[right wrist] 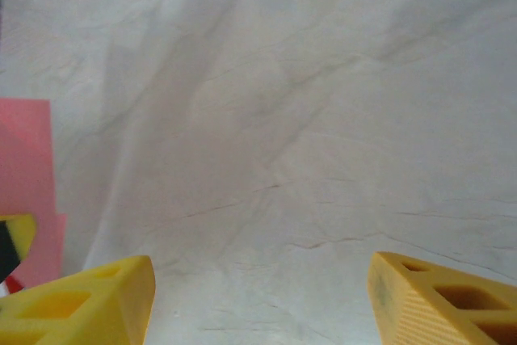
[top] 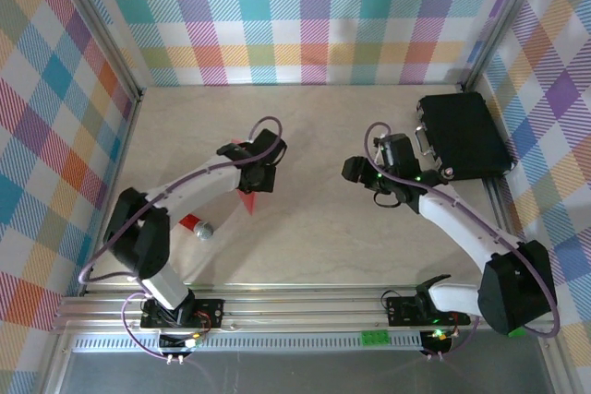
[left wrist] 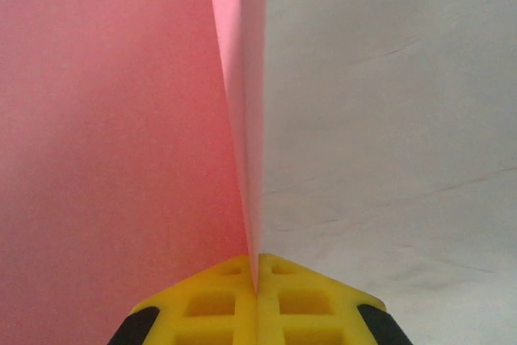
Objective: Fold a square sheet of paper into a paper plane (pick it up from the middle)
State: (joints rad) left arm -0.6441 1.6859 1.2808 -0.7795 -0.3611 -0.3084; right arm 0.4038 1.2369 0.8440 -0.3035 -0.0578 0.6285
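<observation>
Left fingers [left wrist: 212, 306]: two yellow pads pressed together, pinching a raised fold of the one sheet of paper [left wrist: 105, 119]. In the left wrist view the crease stands upright out of the left gripper [left wrist: 257, 276]; one pink panel spreads left, with bare table [left wrist: 388, 119] on the right.

Top view: the sheet [top: 247, 202] is held up left of centre over the table, mostly hidden under the left gripper [top: 259, 173], with a pink corner poking out toward the arm bases.

Right gripper [right wrist: 262, 268]: its two fingers [right wrist: 89, 300] are spread wide, nothing between them, over bare table. Pink paper [right wrist: 24, 151] shows at the left edge of that view.

Right gripper [top: 358, 173] is apart from the sheet, to its right.

On the table: one black case [top: 464, 136] at far right, and one small red object with a grey end [top: 196, 225] near the left arm.
</observation>
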